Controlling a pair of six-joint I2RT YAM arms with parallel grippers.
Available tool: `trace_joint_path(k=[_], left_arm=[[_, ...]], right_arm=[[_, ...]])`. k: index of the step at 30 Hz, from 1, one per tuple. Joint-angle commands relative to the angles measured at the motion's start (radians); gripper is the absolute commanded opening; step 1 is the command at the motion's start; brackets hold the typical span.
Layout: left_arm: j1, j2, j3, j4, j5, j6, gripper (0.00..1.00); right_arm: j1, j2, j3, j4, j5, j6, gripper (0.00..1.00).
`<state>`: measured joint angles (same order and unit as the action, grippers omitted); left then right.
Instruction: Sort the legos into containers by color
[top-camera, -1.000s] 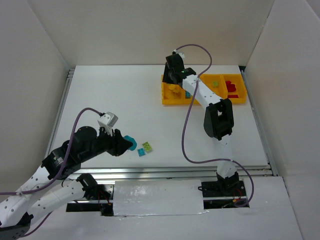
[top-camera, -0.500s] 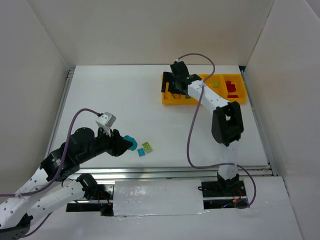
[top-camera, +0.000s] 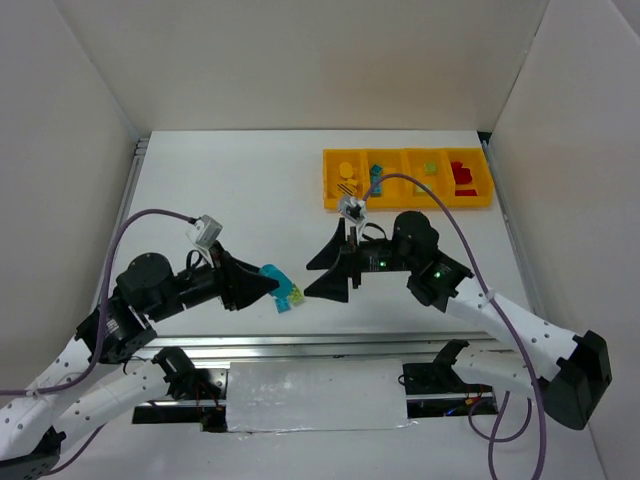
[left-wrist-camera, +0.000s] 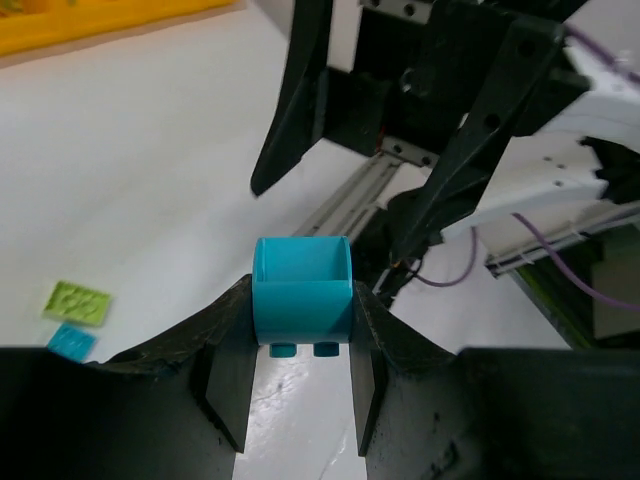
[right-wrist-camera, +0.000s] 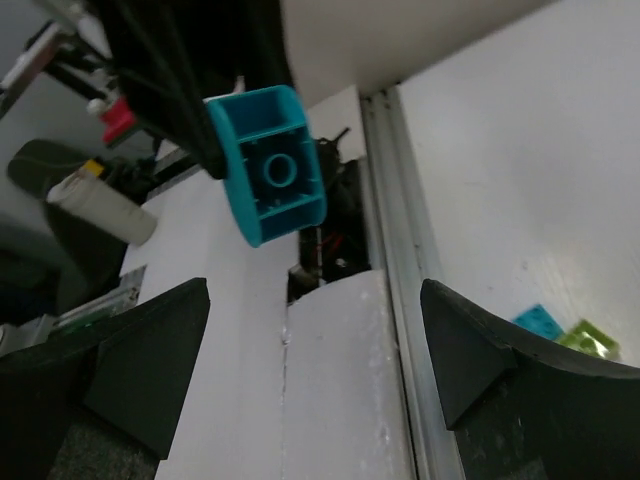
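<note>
Having swung back from the yellow tray and spread its jaws wide, the right gripper now faces the left gripper, which pinches a teal rounded brick just ahead of them, probably for a handover.

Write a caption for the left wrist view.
Left jaws clamp a teal brick, facing the open right jaws; two loose bricks lie on the table.

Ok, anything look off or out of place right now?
Nothing spilled or damaged. One oddity: the left gripper holds a teal brick up off the table, and the open right gripper faces it instead of the yellow tray. A green brick and a blue brick lie loose on the table.
</note>
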<state>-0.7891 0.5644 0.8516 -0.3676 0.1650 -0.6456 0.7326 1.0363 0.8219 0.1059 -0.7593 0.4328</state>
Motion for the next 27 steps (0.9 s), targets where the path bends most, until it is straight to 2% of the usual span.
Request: trace_joint_path(k=[1, 8, 13, 15, 16, 17, 19, 20, 21, 22, 23, 24, 26, 27], left_arm=[[-0.002, 0.002, 0.027, 0.191, 0.199, -0.063, 0.0], [-0.002, 0.032, -0.036, 0.399, 0.389, -0.152, 0.0], [-0.002, 0.04, -0.052, 0.417, 0.409, -0.155, 0.0], [-0.002, 0.046, -0.049, 0.4, 0.401, -0.14, 0.0], [-0.002, 0.048, -0.048, 0.391, 0.4, -0.137, 0.0], [-0.002, 0.051, -0.049, 0.391, 0.401, -0.134, 0.0], [-0.001, 0.055, -0.043, 0.378, 0.398, -0.12, 0.01], [-0.002, 0.058, -0.027, 0.365, 0.355, -0.111, 0.07], [-0.001, 0.058, -0.016, 0.322, 0.319, -0.091, 0.18], [-0.002, 0.058, -0.005, 0.258, 0.273, -0.083, 0.62], [-0.001, 0.06, 0.01, 0.213, 0.216, -0.077, 0.96], [-0.001, 0.071, 0.045, 0.12, 0.095, -0.063, 0.99], [-0.001, 0.084, 0.102, 0.024, -0.042, -0.055, 1.0], [-0.002, 0.091, 0.124, -0.026, -0.193, -0.06, 1.0]], right_arm=[[0.057, -0.057, -0.058, 0.277, -0.147, 0.086, 0.93], [0.165, -0.088, -0.066, 0.409, -0.074, 0.165, 0.93], [0.189, -0.064, -0.046, 0.463, -0.034, 0.188, 0.87], [0.195, -0.039, -0.03, 0.486, -0.046, 0.205, 0.76], [0.2, -0.033, -0.027, 0.483, -0.041, 0.205, 0.67], [0.205, -0.019, -0.023, 0.483, -0.037, 0.201, 0.42], [0.211, -0.004, -0.015, 0.474, -0.034, 0.196, 0.06], [0.208, -0.002, -0.013, 0.444, -0.014, 0.189, 0.0], [0.208, -0.001, -0.013, 0.421, -0.002, 0.173, 0.0], [0.208, -0.002, -0.015, 0.396, 0.02, 0.149, 0.0], [0.205, -0.005, -0.018, 0.374, 0.075, 0.139, 0.0], [0.189, -0.01, -0.024, 0.324, 0.103, 0.12, 0.0], [0.162, -0.012, -0.032, 0.24, 0.209, 0.116, 0.0], [0.143, -0.009, -0.033, 0.206, 0.256, 0.115, 0.0]])
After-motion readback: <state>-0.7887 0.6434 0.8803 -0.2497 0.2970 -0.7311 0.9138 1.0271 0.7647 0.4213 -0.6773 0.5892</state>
